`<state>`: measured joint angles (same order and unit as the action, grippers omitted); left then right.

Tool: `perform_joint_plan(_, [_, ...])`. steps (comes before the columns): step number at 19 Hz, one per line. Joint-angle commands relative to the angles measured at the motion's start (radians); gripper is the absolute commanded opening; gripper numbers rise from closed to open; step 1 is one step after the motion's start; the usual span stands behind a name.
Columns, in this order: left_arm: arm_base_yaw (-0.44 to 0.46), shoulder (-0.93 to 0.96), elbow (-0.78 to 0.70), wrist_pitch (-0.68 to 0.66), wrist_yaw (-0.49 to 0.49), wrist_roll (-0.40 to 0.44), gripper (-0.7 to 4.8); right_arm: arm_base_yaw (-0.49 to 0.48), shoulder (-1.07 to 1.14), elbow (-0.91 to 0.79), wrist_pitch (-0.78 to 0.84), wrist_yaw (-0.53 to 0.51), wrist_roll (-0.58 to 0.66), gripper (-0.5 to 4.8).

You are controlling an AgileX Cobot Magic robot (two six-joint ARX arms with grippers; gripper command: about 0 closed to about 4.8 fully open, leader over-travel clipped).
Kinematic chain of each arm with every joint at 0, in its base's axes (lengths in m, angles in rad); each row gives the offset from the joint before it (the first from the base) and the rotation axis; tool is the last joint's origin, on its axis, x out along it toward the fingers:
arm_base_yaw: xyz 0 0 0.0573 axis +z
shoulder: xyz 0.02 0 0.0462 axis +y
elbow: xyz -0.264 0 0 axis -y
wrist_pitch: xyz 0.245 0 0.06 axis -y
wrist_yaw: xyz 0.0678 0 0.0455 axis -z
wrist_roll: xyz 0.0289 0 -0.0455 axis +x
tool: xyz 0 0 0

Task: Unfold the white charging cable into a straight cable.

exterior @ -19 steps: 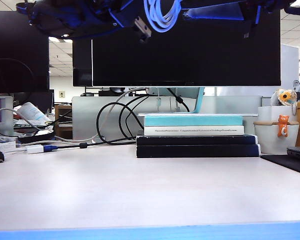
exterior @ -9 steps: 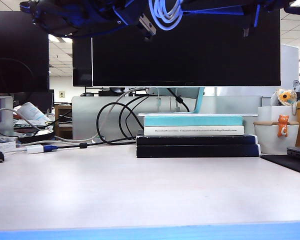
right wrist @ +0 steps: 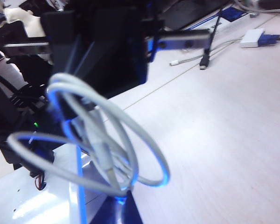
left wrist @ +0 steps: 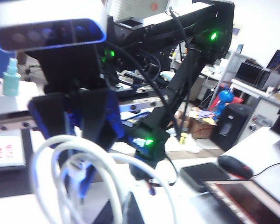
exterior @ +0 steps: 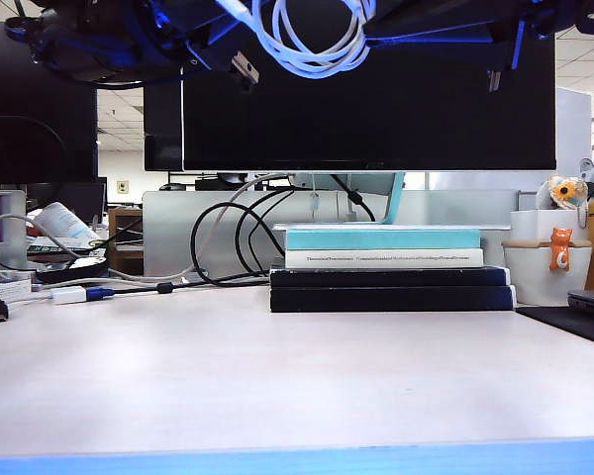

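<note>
I count one thin, glossy white charging cable [exterior: 307, 40], two black-and-blue arms, one wide black monitor [exterior: 376, 109], four stacked flat books [exterior: 386, 267] and a bundle of thick black looped cables [exterior: 238, 242] behind them. The white cable is still wound in several loose overlapping loops, tinted blue along the edges, and hangs high above the pale tabletop [exterior: 277, 376], in front of the monitor's upper edge. In the left wrist view its loops [left wrist: 84, 172] rise in front of the right gripper [left wrist: 79, 140], and in the right wrist view the coil [right wrist: 98, 140] sits against the left gripper [right wrist: 116, 198]. Both grippers meet at the coil from either side. Each has its jaws drawn together, apparently pinching the cable, though the exact contact is blurred.
</note>
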<state>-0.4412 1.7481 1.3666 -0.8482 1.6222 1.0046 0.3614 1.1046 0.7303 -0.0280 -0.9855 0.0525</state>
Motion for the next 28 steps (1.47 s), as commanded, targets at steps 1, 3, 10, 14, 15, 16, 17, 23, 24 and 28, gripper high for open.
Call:
perform_joint_plan(1, [-0.002,-0.003,0.003,0.094,0.017,-0.05,-0.06,0.036,-0.003,0.002,0.006,-0.03,0.001,-0.06])
perform_joint_plan(3, [-0.025,-0.003,0.003,0.164,0.016,-0.113,-0.06,0.118,0.011,0.002,0.014,0.03,-0.001,-0.06])
perform_joint_plan(10, [-0.076,-0.011,0.103,0.166,0.014,-0.152,-0.06,0.203,0.07,0.002,0.043,0.163,0.008,-0.06])
perform_joint_plan(14, [-0.097,-0.01,0.116,0.218,-0.008,-0.173,-0.06,0.207,0.074,0.002,0.055,0.161,0.023,-0.06])
perform_joint_plan(15, [-0.085,-0.01,0.122,0.225,-0.018,-0.21,-0.06,0.208,0.074,0.002,0.047,0.161,0.023,-0.06])
perform_joint_plan(16, [-0.075,-0.01,0.125,0.225,-0.056,-0.232,-0.06,0.208,0.073,0.002,0.034,0.158,0.023,-0.05])
perform_joint_plan(17, [-0.058,-0.01,0.125,0.219,-0.122,-0.24,-0.06,0.207,0.072,0.002,0.009,0.152,0.023,-0.04])
perform_joint_plan(23, [-0.005,-0.01,0.124,0.201,-0.282,-0.314,-0.06,0.207,0.053,0.002,-0.024,0.122,0.022,0.78])
perform_joint_plan(24, [-0.006,-0.01,0.124,0.2,-0.269,-0.327,-0.06,0.207,0.043,0.002,-0.009,0.141,0.021,0.78])
perform_joint_plan(28, [-0.012,-0.009,0.123,0.217,-0.389,-0.532,-0.06,0.208,0.021,0.003,0.026,0.185,-0.17,0.89])
